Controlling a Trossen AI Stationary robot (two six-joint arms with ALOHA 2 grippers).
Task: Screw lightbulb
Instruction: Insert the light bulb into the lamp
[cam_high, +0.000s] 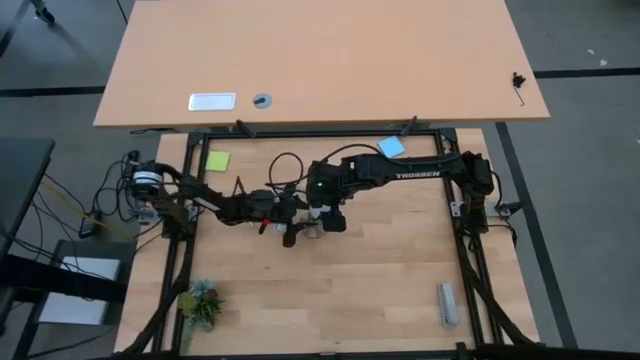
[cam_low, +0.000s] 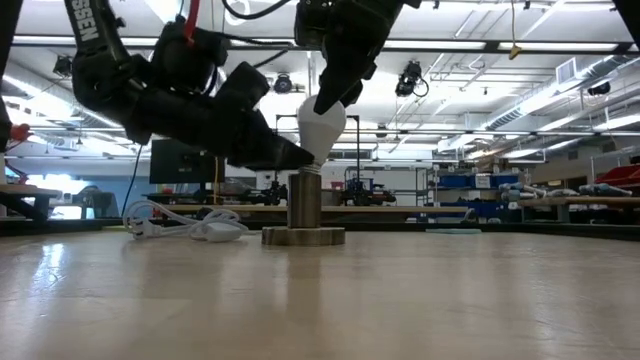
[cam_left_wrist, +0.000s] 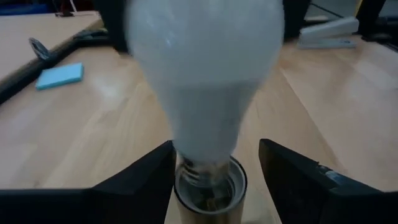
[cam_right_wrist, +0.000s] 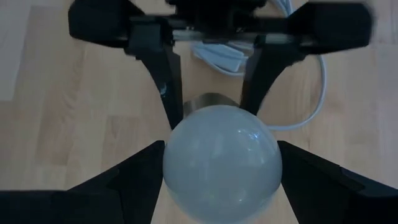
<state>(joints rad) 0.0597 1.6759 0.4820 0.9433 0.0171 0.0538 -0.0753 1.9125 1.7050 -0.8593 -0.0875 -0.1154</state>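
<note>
From above, the right arm (cam_high: 420, 172) read "TROSSEN". At table height, the right gripper (cam_low: 325, 110) pinched the lightbulb (cam_low: 322, 128), its neck in the socket (cam_low: 304, 205). The left gripper (cam_left_wrist: 214, 177) was part open around the socket.

Lightbulb (cam_low: 322, 128): frosted white, silvery screw neck. Socket (cam_low: 304, 205): dull grey metal. Cable (cam_low: 185, 226): white. Both arms: black. Tabletop (cam_high: 380, 280): pale wood planks. Sticky notes: one yellow-green (cam_high: 217, 160), one light blue (cam_high: 392, 147). Plant sprig (cam_high: 200, 303): green.

Bright ceiling striplights (cam_low: 520, 45), glare on tabletop (cam_low: 120, 275), blurred lightbulb (cam_left_wrist: 205, 68).
</note>
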